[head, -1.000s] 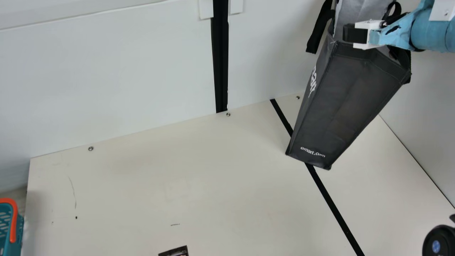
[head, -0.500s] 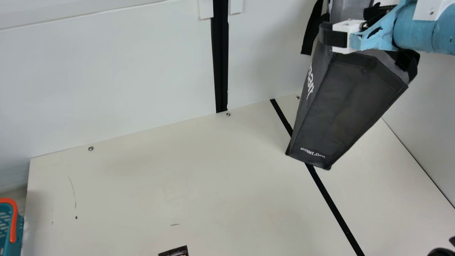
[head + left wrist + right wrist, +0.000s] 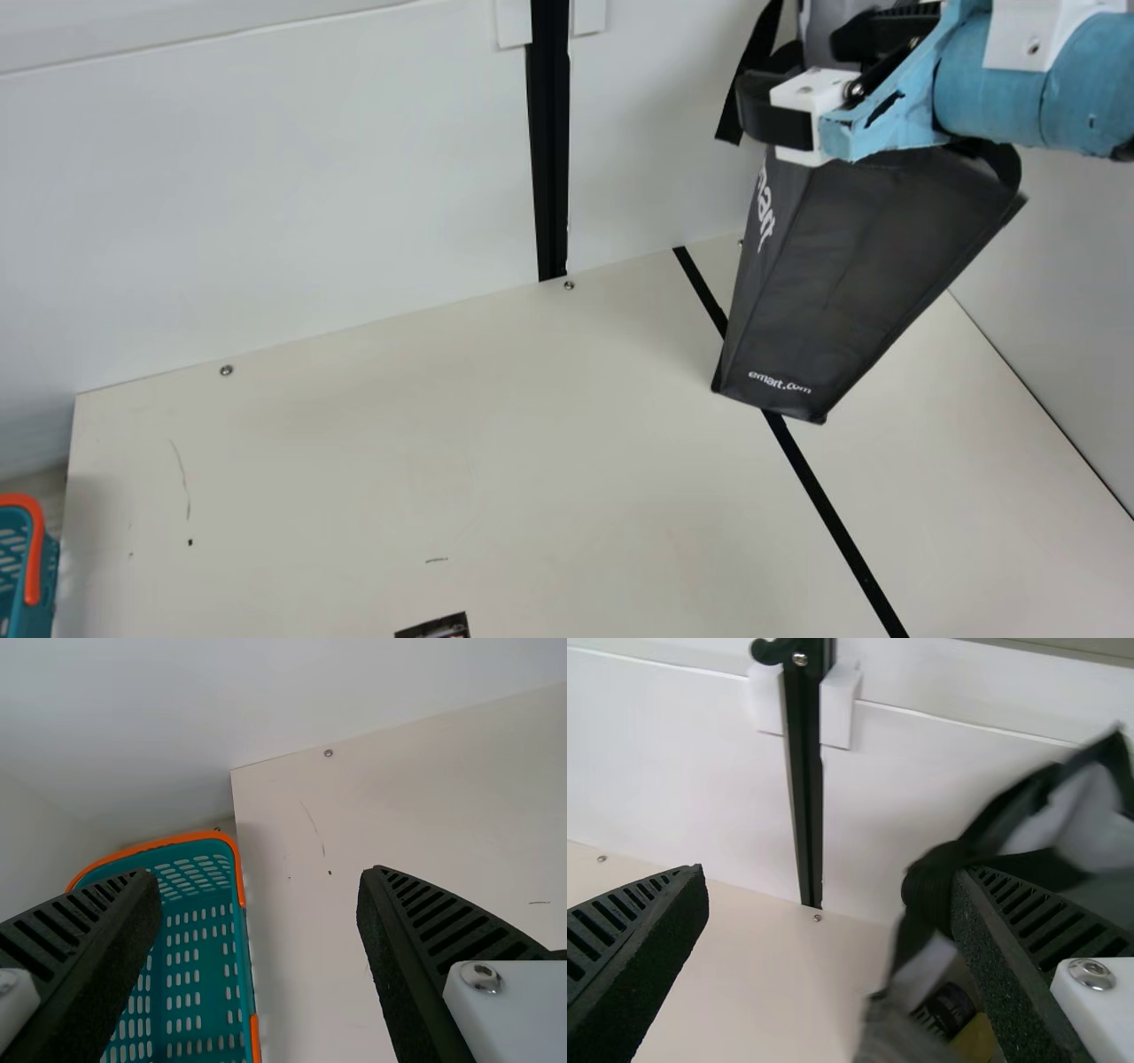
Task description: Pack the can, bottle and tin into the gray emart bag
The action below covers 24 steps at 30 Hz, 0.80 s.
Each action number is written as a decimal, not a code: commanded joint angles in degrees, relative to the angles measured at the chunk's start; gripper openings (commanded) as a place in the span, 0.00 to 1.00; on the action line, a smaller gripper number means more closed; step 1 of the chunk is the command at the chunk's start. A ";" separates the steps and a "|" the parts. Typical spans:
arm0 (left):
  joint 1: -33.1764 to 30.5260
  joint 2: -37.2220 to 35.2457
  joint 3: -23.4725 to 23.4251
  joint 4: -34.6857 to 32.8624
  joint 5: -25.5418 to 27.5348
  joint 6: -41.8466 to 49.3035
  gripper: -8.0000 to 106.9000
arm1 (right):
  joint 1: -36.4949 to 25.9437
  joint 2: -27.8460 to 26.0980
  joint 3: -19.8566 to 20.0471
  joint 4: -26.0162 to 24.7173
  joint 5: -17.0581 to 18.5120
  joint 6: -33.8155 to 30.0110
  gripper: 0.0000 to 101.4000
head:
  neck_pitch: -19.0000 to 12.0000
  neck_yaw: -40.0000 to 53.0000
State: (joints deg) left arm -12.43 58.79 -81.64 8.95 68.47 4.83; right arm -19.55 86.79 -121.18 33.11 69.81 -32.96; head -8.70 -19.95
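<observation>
In the main view my right gripper (image 3: pixel 811 75) is at the mouth of the gray emart bag (image 3: pixel 850 266), fingers apart. The bag stands tilted, its base on the table. The right wrist view shows my right gripper (image 3: pixel 828 890) open, a black strap (image 3: pixel 930 886) bunched against one fingertip and the blurred bag (image 3: pixel 895 1032) around that finger. Inside the bag are a dark item with white print (image 3: pixel 946 1008) and a yellow item (image 3: pixel 977 1038); I cannot tell which they are. In the left wrist view my left gripper (image 3: pixel 259 881) stands open, nothing between its fingers.
A teal basket with an orange rim (image 3: pixel 197 966) is beside the table edge. A small dark printed item (image 3: pixel 438 627) lies at the main view's bottom edge. White walls border the table (image 3: pixel 399 461), with a black upright post (image 3: pixel 551 159) behind it.
My right gripper has moved left and a little down across the bag's mouth. The bag's upper part and handle shifted left, its base nearly still. A black rounded part at lower right left the main view.
</observation>
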 commanded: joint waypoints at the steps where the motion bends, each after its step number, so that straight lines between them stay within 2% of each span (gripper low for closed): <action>1: 0.00 0.00 0.00 0.00 0.00 0.00 0.85 | 1.14 -0.20 0.05 -0.58 0.09 0.33 0.90 | -1.30 -0.05; 14: 0.00 0.00 0.00 0.00 0.00 0.00 0.85 | 7.32 -2.65 2.43 -2.45 0.04 1.56 0.90 | -1.30 -0.05; 24: 0.00 0.00 0.00 0.00 0.00 0.00 0.85 | 10.77 -6.23 9.82 -3.01 -2.26 2.31 0.90 | -1.30 -0.05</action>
State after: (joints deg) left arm -12.43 58.79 -81.64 8.95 68.47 4.83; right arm -8.97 80.93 -112.68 29.97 68.00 -30.66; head -8.70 -19.95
